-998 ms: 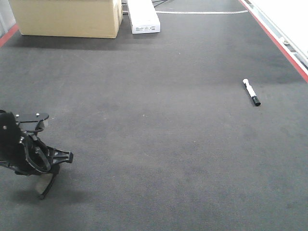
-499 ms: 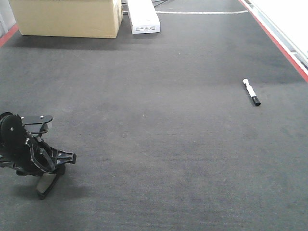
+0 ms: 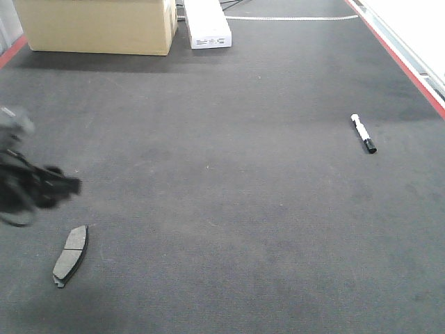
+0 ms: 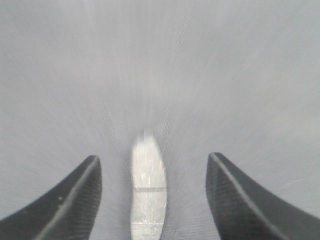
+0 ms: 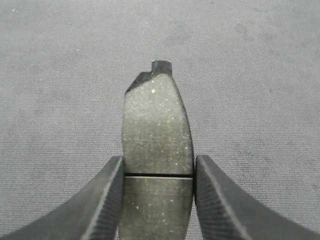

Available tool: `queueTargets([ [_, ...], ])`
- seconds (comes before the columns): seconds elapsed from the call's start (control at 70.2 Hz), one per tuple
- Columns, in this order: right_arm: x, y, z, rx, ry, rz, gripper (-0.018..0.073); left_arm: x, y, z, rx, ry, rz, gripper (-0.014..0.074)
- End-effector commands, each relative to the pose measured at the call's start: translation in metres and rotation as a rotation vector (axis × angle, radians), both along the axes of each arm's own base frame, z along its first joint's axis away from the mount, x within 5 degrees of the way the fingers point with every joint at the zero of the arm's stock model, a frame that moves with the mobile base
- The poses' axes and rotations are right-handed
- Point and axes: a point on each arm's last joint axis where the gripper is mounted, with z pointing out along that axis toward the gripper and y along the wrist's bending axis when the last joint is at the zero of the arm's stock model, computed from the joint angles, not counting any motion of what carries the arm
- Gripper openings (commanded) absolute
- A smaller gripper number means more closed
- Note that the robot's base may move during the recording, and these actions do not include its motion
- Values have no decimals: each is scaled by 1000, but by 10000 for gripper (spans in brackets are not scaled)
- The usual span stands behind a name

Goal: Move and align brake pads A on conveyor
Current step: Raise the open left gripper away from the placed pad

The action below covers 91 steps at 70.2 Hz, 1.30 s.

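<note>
Dark grey friction material faces up on the first brake pad [image 3: 71, 255], which lies flat on the conveyor [image 3: 229, 195] near the front-left corner of the exterior view. Its long axis runs roughly away from the camera, leaning slightly to the right. The centre groove crosses it near mid-length, and nothing touches this pad.

The left gripper [image 3: 31, 186] is up and to the left of the pad in the same view, apart from it and smeared by motion blur. The left wrist view shows its two fingers [image 4: 62, 205] spread wide apart. A pale oblong with a cross groove lies on the belt between them, clear of both. This view is heavily streaked, so the oblong is probably, not certainly, the first brake pad.

The second brake pad [image 5: 157, 125] is clamped in the right gripper [image 5: 159, 162]. The ribbed fingers [image 5: 107, 200] press on its two long edges at the level of the centre groove. The speckled friction face is turned toward the wrist camera, and a black tab of the backing plate projects at the far end. Conveyor fabric fills the background.

A black-and-white marker pen [image 3: 363, 133] lies on the belt at the right, well apart from the first pad. At the far end stand a cardboard box [image 3: 97, 24] and, just beside it, a white box [image 3: 206, 24]. A red edge strip [image 3: 400, 59] borders the belt on the right.
</note>
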Motion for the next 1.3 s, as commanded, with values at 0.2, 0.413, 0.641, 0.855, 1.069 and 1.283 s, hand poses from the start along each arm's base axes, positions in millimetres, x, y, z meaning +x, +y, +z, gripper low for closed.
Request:
queueTargets([
  [0.2,5,0,15,-7,-108,5,8,-85,15,67,26,-384,-12,393],
  [0.413,5,0,15,-7,-108,5,8,-137,24,71,35,-518,-8,393],
  [0.641,5,0,15,-7,-108,5,8,-182,30,54,23,-611,-4,393],
  [0.855,5,0,15,-7,-108,5,8,-204,34,26,28,-578,0,393],
  [1.069,5,0,15,-7,-108,5,8,-202,33,10,28,-536,-2,393],
  [1.283,5,0,15,-7,-108,5,8,-202,33,10,25,-530,-1,393],
])
